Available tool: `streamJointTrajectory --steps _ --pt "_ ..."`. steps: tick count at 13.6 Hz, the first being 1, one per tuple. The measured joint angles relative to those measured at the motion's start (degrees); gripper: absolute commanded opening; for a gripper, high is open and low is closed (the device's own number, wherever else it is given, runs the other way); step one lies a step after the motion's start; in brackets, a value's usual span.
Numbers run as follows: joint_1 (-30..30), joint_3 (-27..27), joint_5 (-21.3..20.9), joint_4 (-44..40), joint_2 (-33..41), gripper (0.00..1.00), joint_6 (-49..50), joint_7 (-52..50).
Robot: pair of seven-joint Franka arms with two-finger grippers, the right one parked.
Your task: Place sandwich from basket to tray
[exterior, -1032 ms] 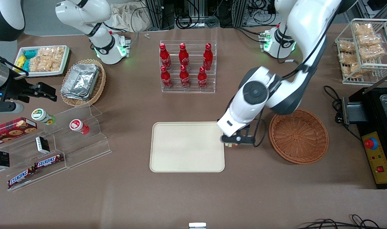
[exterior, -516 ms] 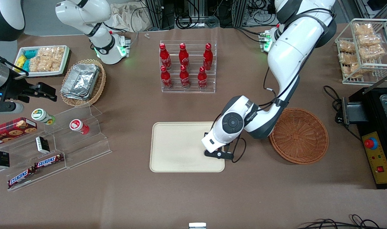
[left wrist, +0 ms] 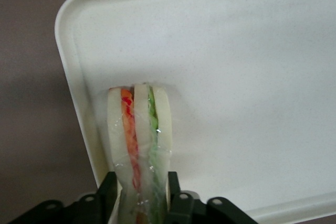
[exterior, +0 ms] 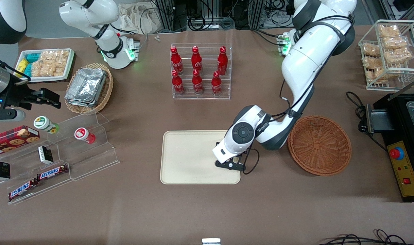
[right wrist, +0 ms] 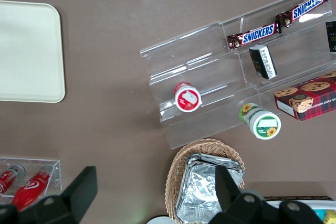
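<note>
My left gripper [exterior: 229, 165] hangs low over the cream tray [exterior: 186, 160], near the tray corner closest to the reddish-brown basket [exterior: 319, 145]. In the left wrist view the gripper [left wrist: 140, 195] is opening around the sandwich [left wrist: 138, 140], a wrapped wedge of pale bread with orange-red and green filling. The black fingers [left wrist: 107, 190] are easing off both bread faces. The sandwich's tip points down at the tray floor [left wrist: 247, 93] beside the rim; I cannot tell whether it touches. In the front view the arm hides the sandwich. The basket holds nothing.
A clear rack of red cola bottles [exterior: 198, 73] stands farther from the front camera than the tray. A black machine [exterior: 402, 146] and a wire rack of snack bags [exterior: 390, 54] sit at the working arm's end. A clear stepped shelf [exterior: 57, 160] with snacks lies toward the parked arm's end.
The left gripper has carried the sandwich from just outside the tray's edge on the basket side to over the tray, then lowered well down and slowed.
</note>
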State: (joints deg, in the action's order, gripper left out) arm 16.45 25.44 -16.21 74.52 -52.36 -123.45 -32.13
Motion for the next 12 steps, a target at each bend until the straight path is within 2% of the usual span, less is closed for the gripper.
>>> streamJointTrajectory --steps 2,5,8,12 --pt "-0.2 0.0 0.4 -0.7 0.2 0.99 1.1 -0.4" --pt "-1.3 0.0 3.7 -3.2 3.5 0.99 8.3 -0.6" --pt "-5.1 0.1 6.0 -3.6 11.7 0.99 15.9 -0.5" --pt "-11.4 -0.1 6.1 -2.3 22.2 0.99 24.3 2.6"
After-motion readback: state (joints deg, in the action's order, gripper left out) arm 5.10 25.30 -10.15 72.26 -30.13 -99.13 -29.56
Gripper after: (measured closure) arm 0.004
